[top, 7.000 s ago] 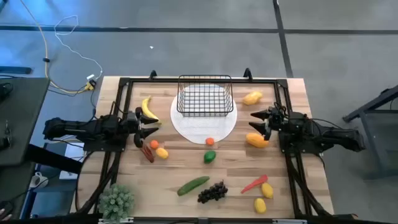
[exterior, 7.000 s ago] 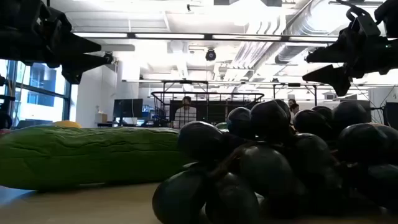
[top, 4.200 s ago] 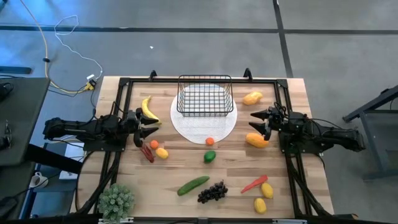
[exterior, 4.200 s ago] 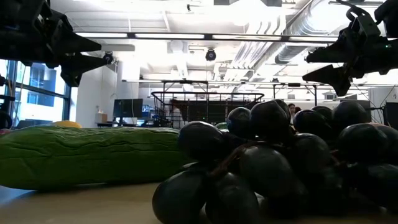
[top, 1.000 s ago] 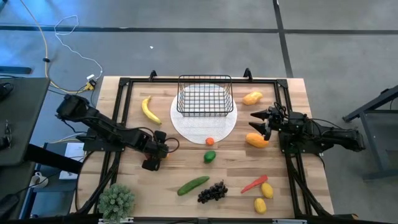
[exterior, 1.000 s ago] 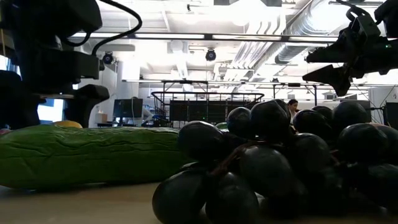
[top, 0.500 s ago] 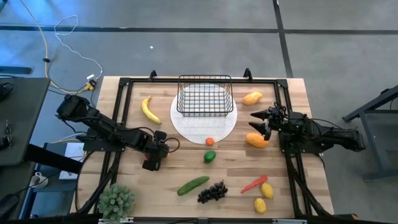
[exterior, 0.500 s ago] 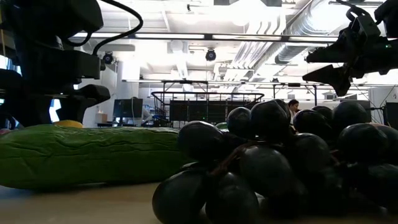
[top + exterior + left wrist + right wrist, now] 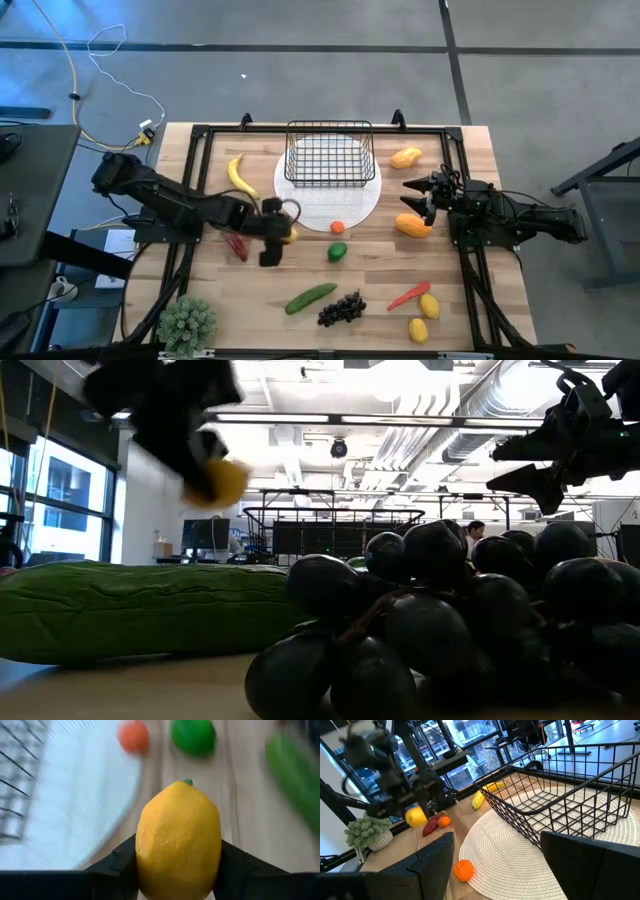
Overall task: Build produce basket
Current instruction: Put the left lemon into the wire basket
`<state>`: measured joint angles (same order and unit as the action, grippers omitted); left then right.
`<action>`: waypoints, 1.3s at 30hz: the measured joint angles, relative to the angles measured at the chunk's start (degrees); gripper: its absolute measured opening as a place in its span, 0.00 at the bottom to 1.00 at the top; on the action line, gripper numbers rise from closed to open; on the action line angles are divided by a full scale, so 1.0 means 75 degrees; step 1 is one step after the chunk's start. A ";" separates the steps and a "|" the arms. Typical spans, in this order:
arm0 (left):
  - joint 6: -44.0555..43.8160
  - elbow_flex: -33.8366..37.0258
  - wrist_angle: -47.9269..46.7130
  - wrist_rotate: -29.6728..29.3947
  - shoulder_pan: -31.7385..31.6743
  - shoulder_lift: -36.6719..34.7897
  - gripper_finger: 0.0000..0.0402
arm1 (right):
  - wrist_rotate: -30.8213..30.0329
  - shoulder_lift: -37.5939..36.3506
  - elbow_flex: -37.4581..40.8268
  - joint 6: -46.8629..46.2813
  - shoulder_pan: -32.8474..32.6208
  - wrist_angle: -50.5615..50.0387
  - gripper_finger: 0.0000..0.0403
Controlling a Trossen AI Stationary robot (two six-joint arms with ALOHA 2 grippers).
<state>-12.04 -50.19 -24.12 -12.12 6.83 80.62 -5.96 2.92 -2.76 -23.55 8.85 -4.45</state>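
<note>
Wooden desk planks are seen from above, strewn with toy produce around a white round plate on which the black wire basket stands at the far middle. The left tool is pictured raised beside the plate's near-left edge, its fingers closed on a yellow lemon; the grip is confirmed in the left wrist view, where the lemon is clamped between both dark fingers above the plate rim. From table height the lemon is shown lifted well clear of the desk, a fact not readable from overhead. The right tool is held spread open and empty at the plate's right side, just beside a mango. A small orange is seen on the plate's near edge, with a green fruit just below it. A banana, red chili, cucumber, grapes and a potted plant are visible elsewhere; the low view is largely filled by the cucumber and grapes.
</note>
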 joint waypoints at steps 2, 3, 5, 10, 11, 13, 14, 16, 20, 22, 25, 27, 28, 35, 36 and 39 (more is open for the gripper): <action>-0.0171 -0.0374 0.0009 -0.0167 -0.0210 0.0000 0.42 | 0.0001 -0.0001 0.0001 -0.0001 -0.0001 0.0000 0.68; -0.0247 -0.0553 0.0010 -0.0272 -0.0310 0.0000 0.42 | 0.0001 0.0002 -0.0001 -0.0001 0.0001 0.0000 0.68; -0.0331 -0.0873 0.0012 -0.0535 -0.0524 0.0000 0.42 | 0.0000 0.0000 0.0000 -0.0001 0.0000 0.0000 0.68; -0.0372 -0.1518 0.0120 -0.1217 -0.1097 -0.0006 0.42 | 0.0001 0.0001 0.0000 -0.0001 0.0001 0.0000 0.68; -0.0372 -0.1595 0.0189 -0.1315 -0.1218 -0.0006 0.42 | 0.0001 0.0001 -0.0001 -0.0001 0.0001 0.0000 0.68; -0.0372 -0.1714 0.0402 -0.1491 -0.1469 -0.0006 0.42 | 0.0001 0.0000 -0.0001 0.0000 -0.0001 0.0000 0.68; -0.0372 -0.1731 0.0572 -0.1572 -0.1595 -0.0006 0.42 | 0.0001 -0.0001 -0.0001 0.0001 -0.0001 0.0000 0.68; -0.0350 -0.1732 0.0906 -0.1682 -0.1866 -0.0006 0.42 | 0.0001 0.0000 -0.0001 -0.0001 0.0002 0.0000 0.68; -0.0379 -0.1732 0.1531 -0.1706 -0.2430 0.0038 0.42 | 0.0001 0.0001 0.0000 0.0000 0.0000 0.0000 0.68; -0.0383 -0.1729 0.1632 -0.1615 -0.2685 0.0052 0.42 | 0.0001 0.0001 -0.0001 0.0000 0.0002 0.0000 0.68; -0.0420 -0.1740 0.1909 -0.1613 -0.2983 0.0140 0.42 | 0.0001 0.0000 0.0002 -0.0001 0.0002 0.0000 0.68; -0.0521 -0.1721 0.1855 -0.1489 -0.3194 0.0188 0.42 | 0.0001 -0.0001 -0.0001 -0.0001 -0.0001 0.0000 0.68; -0.0558 -0.1719 0.1856 -0.1436 -0.3283 0.0210 0.42 | 0.0001 0.0001 -0.0001 0.0001 0.0002 0.0000 0.68; -0.0954 -0.1729 0.1939 -0.1450 -0.3683 0.0883 0.42 | -0.0002 0.0001 0.0001 -0.0001 0.0002 0.0000 0.68; -0.0981 -0.1729 0.1933 -0.1477 -0.3748 0.0988 0.42 | -0.0002 0.0000 0.0001 -0.0001 0.0001 0.0000 0.68; -0.0981 -0.1729 0.1988 -0.1478 -0.3933 0.1349 0.42 | -0.0002 -0.0001 -0.0001 -0.0001 -0.0001 0.0000 0.68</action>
<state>-19.40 -63.16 -9.21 -23.20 -22.67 90.74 -5.98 2.92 -2.76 -23.55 8.84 -4.45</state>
